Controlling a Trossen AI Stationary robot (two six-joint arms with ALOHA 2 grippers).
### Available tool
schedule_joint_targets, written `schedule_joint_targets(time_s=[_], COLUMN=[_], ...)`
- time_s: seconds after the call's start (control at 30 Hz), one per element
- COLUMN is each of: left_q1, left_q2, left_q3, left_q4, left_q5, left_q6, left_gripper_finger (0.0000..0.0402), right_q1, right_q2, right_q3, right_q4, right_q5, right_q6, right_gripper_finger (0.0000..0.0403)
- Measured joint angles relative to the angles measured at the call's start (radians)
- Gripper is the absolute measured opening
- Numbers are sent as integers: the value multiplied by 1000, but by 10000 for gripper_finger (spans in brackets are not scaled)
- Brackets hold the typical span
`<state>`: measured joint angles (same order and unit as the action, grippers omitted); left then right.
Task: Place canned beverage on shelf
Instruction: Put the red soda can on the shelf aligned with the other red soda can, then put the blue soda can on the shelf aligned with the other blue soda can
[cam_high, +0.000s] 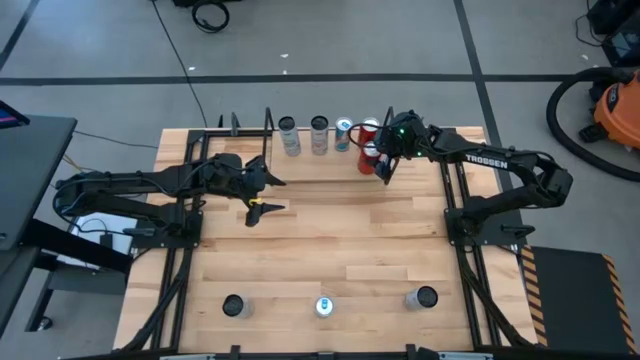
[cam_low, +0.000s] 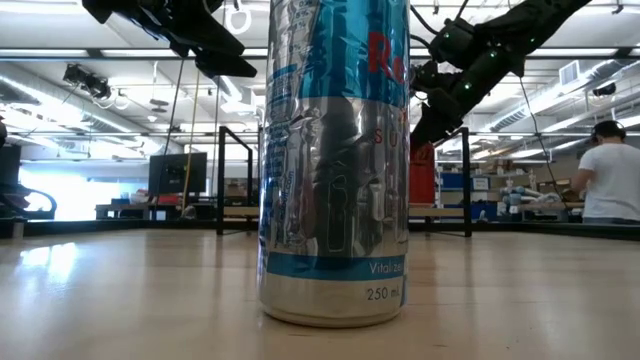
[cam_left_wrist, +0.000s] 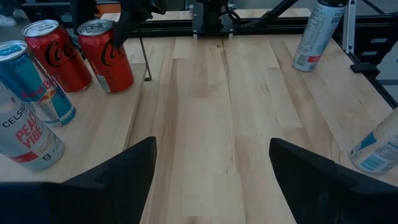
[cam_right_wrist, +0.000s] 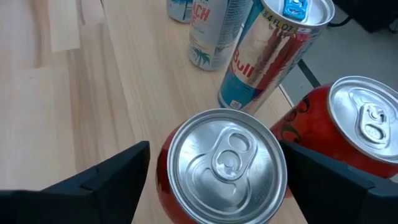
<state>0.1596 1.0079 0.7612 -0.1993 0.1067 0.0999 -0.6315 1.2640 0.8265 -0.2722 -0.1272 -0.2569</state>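
Observation:
A red can (cam_right_wrist: 224, 162) with a silver top stands upright on its base on the shelf's pale board (cam_high: 320, 165), at the right end of the row (cam_high: 368, 158). My right gripper (cam_right_wrist: 214, 146) is open. It slants down over the can from the table's right, one finger on either side of the can's upper wall. Bare wood shows between one finger and the can. The left wrist view shows the same can (cam_left_wrist: 106, 56) with a dark finger beside it. My left gripper (cam_high: 262, 195) hangs open over the table's middle left, with nothing between its fingers (cam_left_wrist: 211, 146).
Several more cans stand on the shelf: another red one (cam_high: 370, 130), a blue-silver one (cam_high: 343, 133) and two pale slim ones (cam_high: 319, 133). Three cans (cam_high: 324, 306) stand along the table's near edge, one right in front of the low camera (cam_low: 335, 160). A person (cam_low: 605, 170) stands far off.

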Motion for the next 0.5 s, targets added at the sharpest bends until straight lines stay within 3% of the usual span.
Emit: schedule_joint_targets(time_s=[0.5], left_q1=[0], left_q2=[0], left_q3=[0], left_q4=[0], left_q5=[0], left_q6=[0], left_gripper_finger=[314], right_q1=[-1], right_q2=[-80], right_q3=[-4], right_q4=[93], right_q5=[3], right_q6=[-1], right_gripper_finger=[361])
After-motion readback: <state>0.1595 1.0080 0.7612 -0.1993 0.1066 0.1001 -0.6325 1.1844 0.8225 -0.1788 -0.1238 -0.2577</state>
